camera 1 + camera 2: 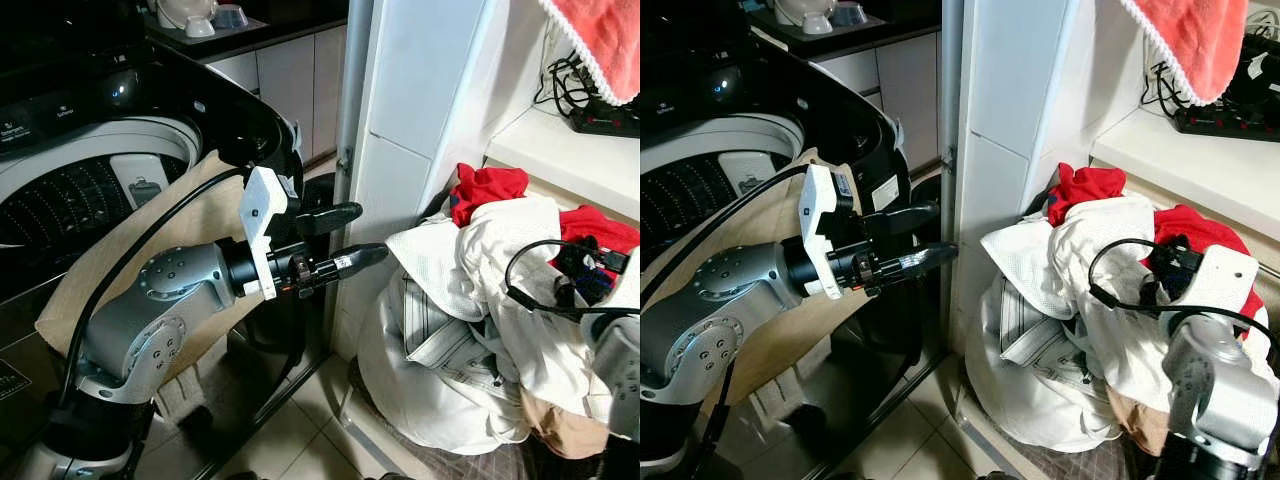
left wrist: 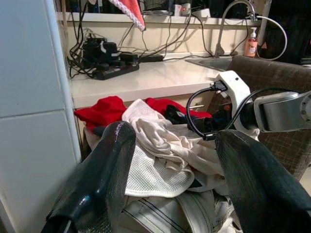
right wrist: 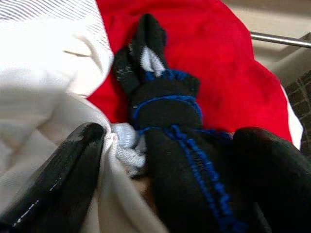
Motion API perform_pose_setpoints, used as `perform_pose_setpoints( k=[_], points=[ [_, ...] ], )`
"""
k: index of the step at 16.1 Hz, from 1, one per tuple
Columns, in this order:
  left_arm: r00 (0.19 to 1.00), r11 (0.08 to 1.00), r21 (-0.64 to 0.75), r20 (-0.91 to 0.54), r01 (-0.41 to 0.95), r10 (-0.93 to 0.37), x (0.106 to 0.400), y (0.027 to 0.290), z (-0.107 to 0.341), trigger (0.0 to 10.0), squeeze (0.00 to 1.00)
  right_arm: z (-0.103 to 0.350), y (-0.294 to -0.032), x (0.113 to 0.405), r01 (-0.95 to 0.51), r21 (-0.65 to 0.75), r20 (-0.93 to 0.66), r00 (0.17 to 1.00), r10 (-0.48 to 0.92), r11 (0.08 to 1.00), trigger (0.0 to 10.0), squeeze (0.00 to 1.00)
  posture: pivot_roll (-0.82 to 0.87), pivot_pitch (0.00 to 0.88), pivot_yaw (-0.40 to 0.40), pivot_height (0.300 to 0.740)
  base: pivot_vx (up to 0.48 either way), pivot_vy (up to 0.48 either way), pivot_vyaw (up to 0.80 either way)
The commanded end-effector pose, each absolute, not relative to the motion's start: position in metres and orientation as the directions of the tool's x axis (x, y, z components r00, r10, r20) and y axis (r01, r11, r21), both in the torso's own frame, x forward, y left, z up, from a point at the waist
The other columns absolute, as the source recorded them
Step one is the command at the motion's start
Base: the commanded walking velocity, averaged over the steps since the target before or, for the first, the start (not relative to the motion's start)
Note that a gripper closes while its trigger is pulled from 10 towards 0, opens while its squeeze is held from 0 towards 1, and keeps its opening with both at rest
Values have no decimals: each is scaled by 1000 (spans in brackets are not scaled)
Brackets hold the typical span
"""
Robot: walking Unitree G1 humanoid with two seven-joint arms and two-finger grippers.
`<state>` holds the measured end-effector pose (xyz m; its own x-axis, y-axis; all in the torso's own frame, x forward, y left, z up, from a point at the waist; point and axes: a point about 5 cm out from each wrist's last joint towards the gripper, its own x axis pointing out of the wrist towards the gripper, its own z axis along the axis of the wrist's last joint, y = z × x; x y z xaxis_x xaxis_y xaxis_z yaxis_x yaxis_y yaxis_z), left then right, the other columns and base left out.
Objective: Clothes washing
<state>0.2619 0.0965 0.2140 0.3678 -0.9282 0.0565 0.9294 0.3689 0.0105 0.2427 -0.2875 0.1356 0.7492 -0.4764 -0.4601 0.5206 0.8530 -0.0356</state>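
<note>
A heap of laundry fills a dark mesh basket (image 1: 1060, 462): white garments (image 1: 470, 300), a striped piece (image 1: 430, 320) and red clothes (image 1: 487, 188). My right gripper (image 3: 175, 141) is pressed into the top of the heap, open, with a black sock with blue trim (image 3: 167, 111) lying between its fingers, on red cloth (image 3: 228, 63). My left gripper (image 1: 345, 237) hovers open and empty between the washing machine (image 1: 90, 170) and the heap, pointing at the heap. A beige cloth (image 1: 195, 225) hangs over the machine's front rim.
A white pillar (image 1: 420, 100) stands between machine and basket. Behind the heap is a white shelf (image 1: 545, 145) with a power strip and cables (image 1: 600, 115); a pink towel (image 1: 600, 40) hangs above. Tiled floor (image 1: 300, 440) lies below the left arm.
</note>
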Motion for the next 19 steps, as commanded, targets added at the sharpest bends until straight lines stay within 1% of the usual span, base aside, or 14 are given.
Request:
perform_pose_setpoints(
  k=[1, 2, 3, 4, 5, 6, 12, 19],
  points=[
    [344, 345, 13, 46, 939, -938, 258, 95, 216, 10000, 0, 135, -292, 244, 519, -12, -465, 754, -464, 855, 10000, 0, -75, 0, -7, 740, 0, 0, 0],
    [339, 340, 12, 44, 940, -940, 258, 95, 217, 10000, 0, 135, -292, 244, 515, -6, -469, 756, -457, 857, 10000, 0, -75, 0, -7, 740, 0, 0, 0],
    [317, 317, 9, 27, 948, -948, 256, 94, 216, 10000, 0, 134, -297, 245, 510, 2, -479, 755, -447, 860, 9608, 0, -74, 0, -7, 740, 0, 0, 0],
    [304, 304, 4, 18, 953, -953, 255, 94, 215, 10000, 0, 132, -299, 245, 511, 3, -484, 753, -446, 860, 6588, 0, -73, 0, -7, 740, 0, 0, 0],
    [289, 289, 1, 10, 957, -957, 253, 94, 214, 10000, 0, 131, -302, 245, 513, 7, -489, 751, -444, 859, 3922, 0, -73, 0, -7, 740, 0, 0, 0],
    [282, 282, -3, 6, 959, -959, 251, 94, 214, 10000, 0, 130, -304, 244, 517, 21, -496, 749, -440, 856, 0, 0, -73, 0, -7, 740, 0, 0, 0],
    [279, 279, -3, -1, 960, -960, 252, 95, 215, 10000, 0, 127, -310, 245, 526, 45, -498, 749, -437, 850, 0, 0, -73, 0, -7, 740, 0, 0, 0],
    [275, 275, 2, -5, 962, -962, 252, 94, 214, 10000, 0, 126, -308, 246, 522, 57, -484, 760, -434, 851, 0, 0, -74, 0, -5, 740, 0, 0, 0]
  ],
)
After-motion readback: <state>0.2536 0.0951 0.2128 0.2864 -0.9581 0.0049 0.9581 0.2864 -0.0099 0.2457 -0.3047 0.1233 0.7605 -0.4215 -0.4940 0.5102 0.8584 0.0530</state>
